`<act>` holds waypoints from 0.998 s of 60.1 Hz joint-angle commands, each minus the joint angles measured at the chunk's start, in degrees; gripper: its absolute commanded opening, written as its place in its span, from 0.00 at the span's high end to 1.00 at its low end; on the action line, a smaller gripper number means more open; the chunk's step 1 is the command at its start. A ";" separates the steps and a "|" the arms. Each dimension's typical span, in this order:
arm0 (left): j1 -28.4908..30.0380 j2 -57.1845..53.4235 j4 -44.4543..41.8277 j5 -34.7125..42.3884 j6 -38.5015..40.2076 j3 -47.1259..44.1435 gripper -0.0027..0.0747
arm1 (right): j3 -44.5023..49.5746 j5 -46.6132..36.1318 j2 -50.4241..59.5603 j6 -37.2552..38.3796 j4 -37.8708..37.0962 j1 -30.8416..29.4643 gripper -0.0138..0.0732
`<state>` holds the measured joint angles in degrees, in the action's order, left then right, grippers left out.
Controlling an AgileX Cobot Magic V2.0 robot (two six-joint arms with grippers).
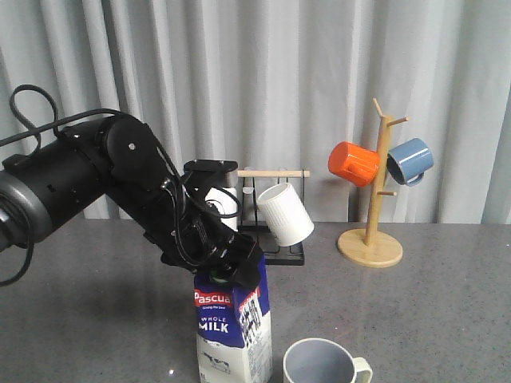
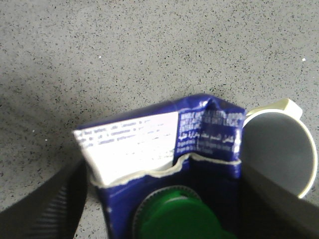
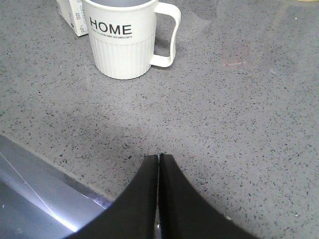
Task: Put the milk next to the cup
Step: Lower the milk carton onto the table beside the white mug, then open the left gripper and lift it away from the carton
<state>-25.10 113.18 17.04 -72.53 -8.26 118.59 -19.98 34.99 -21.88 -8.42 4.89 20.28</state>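
The milk [image 1: 231, 327], a blue-and-white carton with a green cap, stands at the front of the table, close to the left of the cup [image 1: 319, 363]. The cup is a pale cream mug with a grey-blue inside. My left gripper [image 1: 227, 267] comes down from above and is open around the carton's top. In the left wrist view its fingers [image 2: 50, 209] flank the crumpled gable of the milk [image 2: 199, 129], with the cup [image 2: 281, 149] beside it. My right gripper [image 3: 159, 157] is shut and empty, low over the table. The cup [image 3: 122, 40] marked "HOME" and the milk's base [image 3: 70, 15] lie ahead of it.
A black rack [image 1: 275, 243] at the back holds a white ribbed mug [image 1: 285, 214] and another white mug [image 1: 219, 199] behind my left arm. A wooden mug tree [image 1: 371, 239] at the back right carries an orange mug [image 1: 354, 163] and a blue mug [image 1: 411, 159]. The table edge [image 3: 50, 179] is close to my right gripper.
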 commanded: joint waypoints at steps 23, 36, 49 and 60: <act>-0.16 -6.89 0.73 0.96 2.10 1.71 0.27 | -1.71 -4.08 -0.36 -0.41 0.02 -0.10 0.85; -0.16 -9.29 0.86 0.96 2.25 1.71 0.27 | -1.71 -4.03 -0.36 0.48 0.02 -0.10 0.85; -0.16 -13.56 -0.30 0.96 2.14 1.71 0.27 | -1.71 -4.65 -0.36 1.05 -0.18 -0.10 0.85; -0.16 -19.71 -4.60 0.96 2.14 1.71 0.33 | -1.71 -9.01 -0.36 1.67 -0.88 -0.10 0.85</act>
<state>-25.10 99.54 13.42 -72.63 -6.46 118.59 -19.98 32.68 -21.88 -7.19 4.75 20.28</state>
